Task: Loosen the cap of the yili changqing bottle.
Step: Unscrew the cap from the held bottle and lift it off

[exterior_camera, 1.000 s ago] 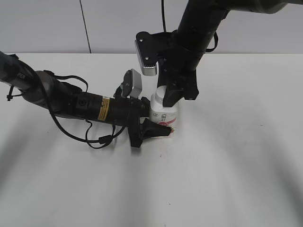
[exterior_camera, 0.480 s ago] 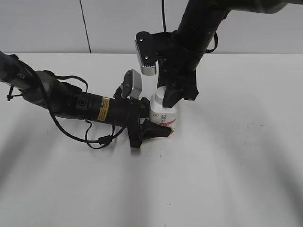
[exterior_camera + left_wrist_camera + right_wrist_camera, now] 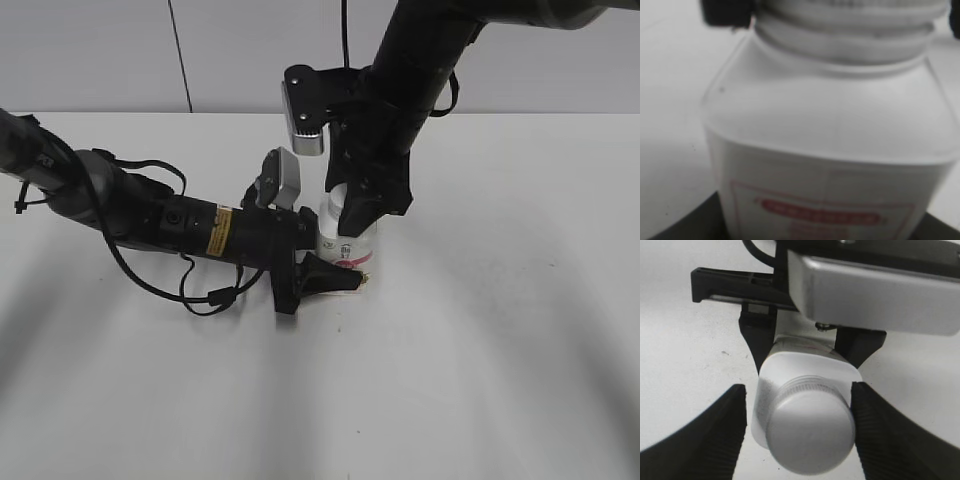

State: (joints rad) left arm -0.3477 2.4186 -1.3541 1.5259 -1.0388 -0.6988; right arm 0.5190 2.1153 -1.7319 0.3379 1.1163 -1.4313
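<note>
White desk (image 3: 480,330) under a pale wall fills the exterior view, and the bottle (image 3: 347,240) stands upright near the middle of it. The left claw (image 3: 322,262) lies low and sideways, clamped round the lower part of the bottle, with dark finger edges at both bottom corners of the left wrist view. The right claw (image 3: 362,205) hangs straight down over the cap (image 3: 810,432); its ribbed fingers (image 3: 715,432) sit either side of the cap, the right one touching or nearly touching it, the left one with a clear gap, so it is spread a little wider than the cap and grips nothing. Compared with a second ago, the right wrist has rotated slightly (its silver camera block now faces more toward the left) while the bottle has not moved. My reading is that the claw has just let go of the cap between twists, so the loosening is already under way. On the bottle's front is a pink-red label (image 3: 822,217) with a red banner, but its writing is too blurred to read.
</note>
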